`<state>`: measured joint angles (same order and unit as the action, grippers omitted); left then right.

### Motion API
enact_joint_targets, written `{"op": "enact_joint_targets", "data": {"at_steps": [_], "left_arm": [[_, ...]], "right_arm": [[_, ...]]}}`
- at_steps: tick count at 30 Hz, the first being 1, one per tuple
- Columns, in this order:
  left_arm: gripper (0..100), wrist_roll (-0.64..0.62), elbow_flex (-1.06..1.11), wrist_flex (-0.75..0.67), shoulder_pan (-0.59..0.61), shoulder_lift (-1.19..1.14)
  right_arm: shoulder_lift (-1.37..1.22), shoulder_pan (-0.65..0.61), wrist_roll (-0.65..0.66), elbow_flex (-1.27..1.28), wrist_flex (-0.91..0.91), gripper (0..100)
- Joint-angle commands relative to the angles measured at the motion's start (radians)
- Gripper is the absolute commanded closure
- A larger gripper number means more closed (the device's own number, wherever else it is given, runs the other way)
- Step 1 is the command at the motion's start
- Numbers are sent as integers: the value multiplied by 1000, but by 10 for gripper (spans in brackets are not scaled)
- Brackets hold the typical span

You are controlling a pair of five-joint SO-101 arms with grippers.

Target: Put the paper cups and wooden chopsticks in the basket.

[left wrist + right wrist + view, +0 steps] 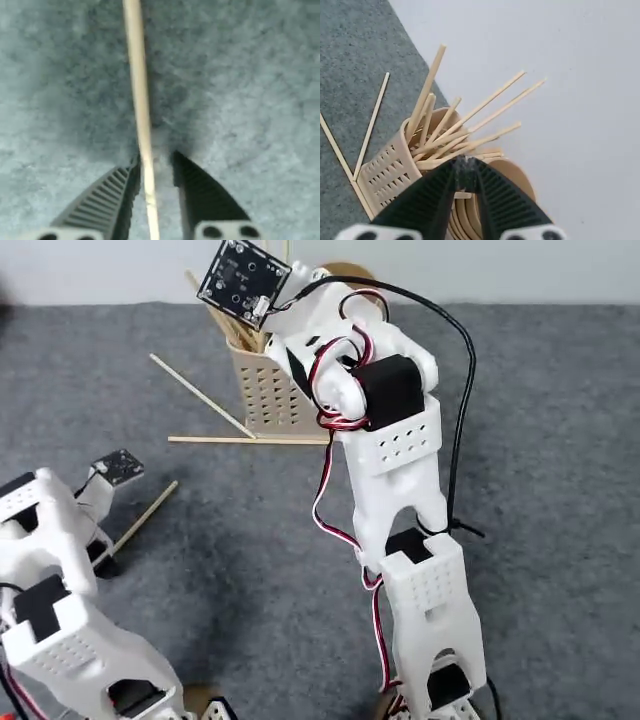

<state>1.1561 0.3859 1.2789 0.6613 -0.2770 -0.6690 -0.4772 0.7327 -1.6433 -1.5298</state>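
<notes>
**Over the basket one arm, well away from it the other**

High view: the right arm stretches out, wrist bent above the basket, with loose chopsticks at its base.

Left wrist view: the left gripper points down at the carpet, jaws narrowly parted astride a single chopstick.

Right wrist view: the right gripper, tips closed together, hangs over the paper cups in the basket.

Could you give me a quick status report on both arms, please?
Left end effector open, straddling a chopstick on the mat. Right end effector shut above the basket. Two more chopsticks lie beside it.
</notes>
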Motion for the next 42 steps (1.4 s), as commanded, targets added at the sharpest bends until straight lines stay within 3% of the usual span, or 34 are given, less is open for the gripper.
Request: {"op": "enact_joint_targets", "data": {"at_steps": [1, 9, 12, 17, 21, 24, 27, 32, 36, 42], "left_arm": [[985, 5, 19, -11, 11, 9], [988, -6, -128, -11, -9, 15], [988, -129, -263, -9, -17, 15], [987, -497, -516, -6, -91, 15], [987, -878, -668, -20, -167, 6], [987, -1194, -723, -104, -215, 8], [987, -1359, -756, -236, -250, 15], [987, -1499, -849, -390, -256, 15], [987, -1545, -1033, -397, -276, 15], [987, -1587, -1320, -381, -387, 15]], "right_arm": [[81, 13, -5, -41, 19, 990], [81, 13, -6, -41, 19, 990], [81, 13, -6, -41, 19, 990], [81, 13, -6, -41, 19, 990], [81, 10, -5, -41, 19, 990], [84, 13, -5, -41, 13, 990], [87, 15, -5, -41, 10, 990], [147, 87, -5, -41, 8, 990], [193, 156, -6, -41, -47, 990], [208, 160, -11, -41, -116, 990]]}}
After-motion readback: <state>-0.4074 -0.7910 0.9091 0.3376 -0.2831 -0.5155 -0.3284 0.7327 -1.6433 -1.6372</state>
